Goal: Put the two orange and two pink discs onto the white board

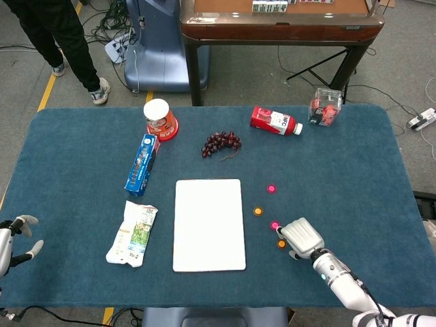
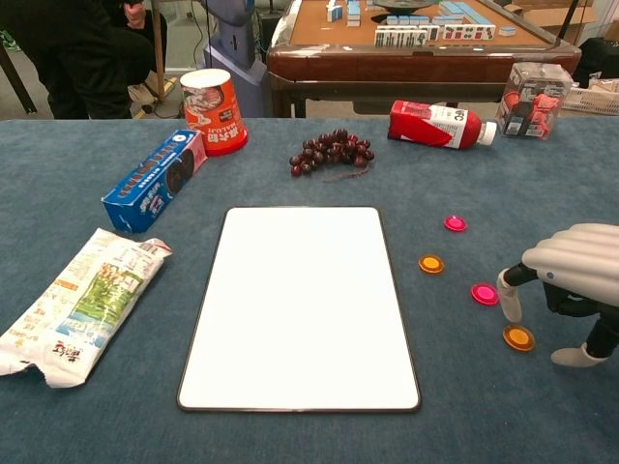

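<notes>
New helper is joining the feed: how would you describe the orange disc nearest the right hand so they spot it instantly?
Start at the white board and look right to the four small discs. The orange disc is the nearest to the table's front edge, just below the right hand; the other orange disc sits closer to the board.

Floor (image 1: 272,82): grey, carpet-like, with yellow tape lines (image 1: 46,95) at the left. Cables (image 1: 116,30) lie loose near a blue-grey machine base (image 1: 160,48). Wooden table (image 1: 279,24), dark legs, brown top, stands behind the blue-covered worktable (image 1: 82,204). Power strip (image 1: 424,119) at the right edge. Person's dark-trousered legs (image 1: 61,37), upper left. Lighting even, indoor.
</notes>
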You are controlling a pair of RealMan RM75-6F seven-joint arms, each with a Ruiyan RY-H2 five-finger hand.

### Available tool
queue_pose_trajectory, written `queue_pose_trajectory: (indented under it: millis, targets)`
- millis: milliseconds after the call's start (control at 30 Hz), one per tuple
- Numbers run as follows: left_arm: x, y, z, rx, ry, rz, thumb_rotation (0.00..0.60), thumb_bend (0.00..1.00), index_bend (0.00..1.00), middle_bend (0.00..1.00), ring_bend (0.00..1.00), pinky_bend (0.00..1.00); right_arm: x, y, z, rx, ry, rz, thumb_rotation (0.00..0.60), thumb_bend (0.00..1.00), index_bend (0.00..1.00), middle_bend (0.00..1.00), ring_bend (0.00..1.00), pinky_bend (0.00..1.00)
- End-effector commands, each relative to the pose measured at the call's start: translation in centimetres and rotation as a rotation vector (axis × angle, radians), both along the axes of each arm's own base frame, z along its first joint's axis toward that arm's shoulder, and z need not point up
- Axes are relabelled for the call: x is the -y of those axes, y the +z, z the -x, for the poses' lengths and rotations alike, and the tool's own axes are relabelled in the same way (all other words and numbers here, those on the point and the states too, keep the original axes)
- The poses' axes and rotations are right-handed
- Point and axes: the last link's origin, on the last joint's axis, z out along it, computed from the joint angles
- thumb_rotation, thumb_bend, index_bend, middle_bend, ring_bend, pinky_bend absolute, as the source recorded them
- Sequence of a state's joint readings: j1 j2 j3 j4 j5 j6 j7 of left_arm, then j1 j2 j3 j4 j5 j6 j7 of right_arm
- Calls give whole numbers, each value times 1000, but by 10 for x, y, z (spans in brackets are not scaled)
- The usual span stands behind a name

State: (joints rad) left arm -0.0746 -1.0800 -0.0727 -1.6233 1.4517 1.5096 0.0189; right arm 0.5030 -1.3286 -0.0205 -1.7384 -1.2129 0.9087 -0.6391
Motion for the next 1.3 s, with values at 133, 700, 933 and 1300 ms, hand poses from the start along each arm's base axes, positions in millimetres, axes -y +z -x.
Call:
queue_pose_trajectory:
  millis: [133,700,933,1300]
  targets:
    - [0,2,1,6,3,-6,600,245,499,583,491,784,2,-5,0,-1,4,3,600,179,415,1000,1000,1000]
    - [0,3,1,16,8,0,600,245,498,584,491,784,3,-11,-1,7,4,5,600,219,415,1000,1000,1000]
    - [0,3,1,16,8,1,600,245,498,583,491,784,3,-13,0,5,11,17,600,218,440,1000,1000,1000]
    - [0,3,1,18,9,2,600,245,498,583,491,784,4,-14,-1,24,17,40,600,219,551,1000,1000,1000]
